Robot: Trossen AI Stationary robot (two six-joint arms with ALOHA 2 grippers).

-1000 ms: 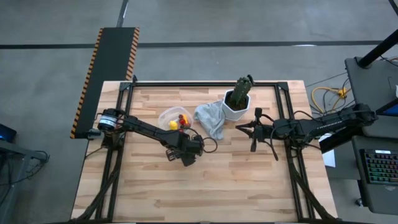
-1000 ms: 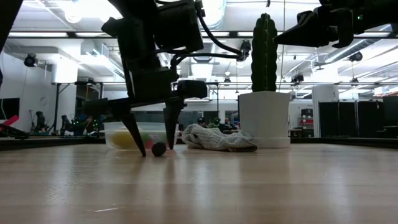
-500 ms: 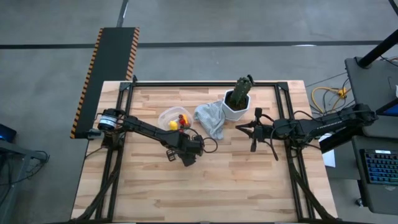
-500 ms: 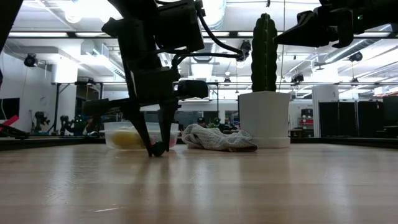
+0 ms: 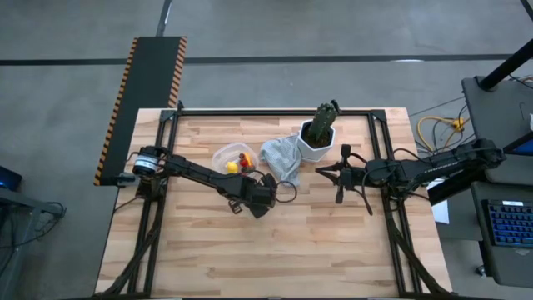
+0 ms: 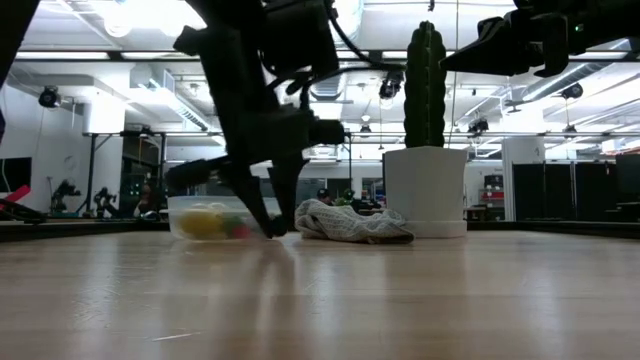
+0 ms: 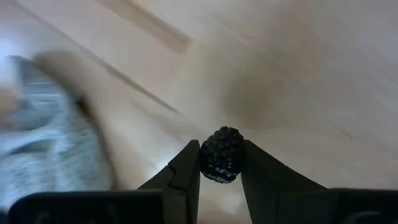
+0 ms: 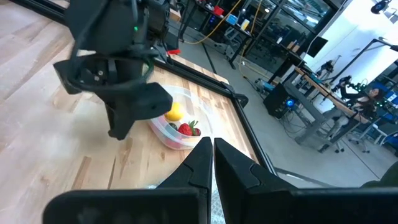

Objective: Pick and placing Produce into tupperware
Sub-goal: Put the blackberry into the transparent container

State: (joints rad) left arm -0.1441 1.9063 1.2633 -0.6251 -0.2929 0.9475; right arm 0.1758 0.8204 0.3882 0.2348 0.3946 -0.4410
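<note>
Item: 1 dark berry (image 7: pixel 221 154), clamped in our left pincer (image 7: pixel 221 163) just above the bench (image 5: pixel 333 242), probably bound for the nearby tupperware (image 5: pixel 233 158) holding the other produce (image 8: pixel 179 121). Right pincer (image 8: pixel 211 152) closed, empty, parked near the cactus pot (image 5: pixel 316 143).

**Layout on the counter**

The tupperware (image 5: pixel 232 158) sits left of centre on the counter (image 5: pixel 333 242), with produce pieces (image 8: pixel 180 121) inside it. A cloth (image 5: pixel 281 158) lies just right of it, and a potted plant (image 5: pixel 319 133) stands right of the cloth, toward the far edge. The left claw (image 7: pixel 221 168) is nearer the front than the tupperware and cloth, with a berry piece (image 7: pixel 221 154) between its fingers. The right claw (image 5: pixel 321 171) is right of the cloth, just in front of the pot.
</note>
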